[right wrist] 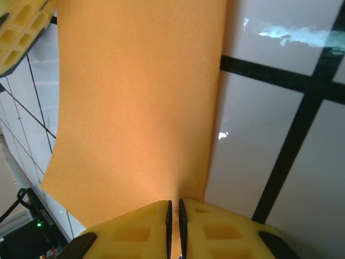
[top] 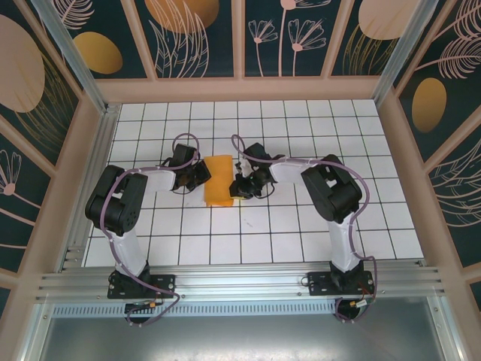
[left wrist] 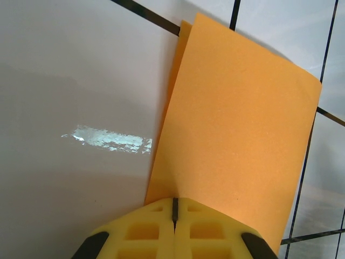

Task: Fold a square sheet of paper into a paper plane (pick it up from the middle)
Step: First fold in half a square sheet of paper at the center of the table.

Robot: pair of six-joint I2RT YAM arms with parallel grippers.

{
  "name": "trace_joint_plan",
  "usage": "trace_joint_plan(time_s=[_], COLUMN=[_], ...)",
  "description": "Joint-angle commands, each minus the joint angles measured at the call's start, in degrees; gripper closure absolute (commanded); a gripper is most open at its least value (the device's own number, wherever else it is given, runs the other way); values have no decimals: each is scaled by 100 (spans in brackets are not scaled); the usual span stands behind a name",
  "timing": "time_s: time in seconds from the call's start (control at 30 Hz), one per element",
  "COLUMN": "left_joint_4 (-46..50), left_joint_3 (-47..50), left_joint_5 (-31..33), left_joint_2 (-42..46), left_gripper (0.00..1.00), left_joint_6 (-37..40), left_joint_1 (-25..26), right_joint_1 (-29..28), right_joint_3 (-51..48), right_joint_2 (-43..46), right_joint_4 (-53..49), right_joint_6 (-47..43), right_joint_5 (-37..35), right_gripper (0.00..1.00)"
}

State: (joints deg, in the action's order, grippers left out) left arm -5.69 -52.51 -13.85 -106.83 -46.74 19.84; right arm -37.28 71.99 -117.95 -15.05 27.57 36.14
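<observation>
Left gripper [left wrist: 174, 208] pressed together, tips at the left edge of the folded square sheet of paper [top: 219, 180] on the counter [top: 301, 233]; right gripper [right wrist: 173, 208] part open at that sheet's right edge.

centre: sheet of paper [top: 219, 180] flanked by left claw [top: 201, 174] and right claw [top: 239, 185], only the left pinched on an edge, no way through | near rows between arm bases: bare worktop [top: 248, 244] | far rows: free up to back wall [top: 240, 90] | left elbow [top: 113, 203] crowds the left edge
</observation>
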Motion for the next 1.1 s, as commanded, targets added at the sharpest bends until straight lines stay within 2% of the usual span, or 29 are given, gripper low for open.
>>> trace_joint_plan(time_s=[0.0,0.27,0.5,0.63,0.8,1.07], left_joint_4=[1238,1242,1186,1136,1114,1125], left_joint_3=[356,356,343,329,362,384], left_joint_5=[611,616,543,552,560,581], left_joint_2=[-646,-629,-577,-559,-560,-593], left_gripper=[100,100,100,100,100,100], left_joint_6=[16,15,-41,-131,-153,-162], left_joint_1=[4,12,25,23,31,34], right_joint_1=[-155,-175,-104,-172,-263,-260], right_joint_3=[-81,-362,-244,145,460,91], right_joint_2=[173,594,1341,880,299,9], right_joint_4=[-799,-1095,-135,-102,0,27], right_joint_6=[-311,-551,-181,-57,122,74], right_joint_5=[-222,-335,-854,-946,-683,-101], right_gripper=[83,83,82,82,83,83])
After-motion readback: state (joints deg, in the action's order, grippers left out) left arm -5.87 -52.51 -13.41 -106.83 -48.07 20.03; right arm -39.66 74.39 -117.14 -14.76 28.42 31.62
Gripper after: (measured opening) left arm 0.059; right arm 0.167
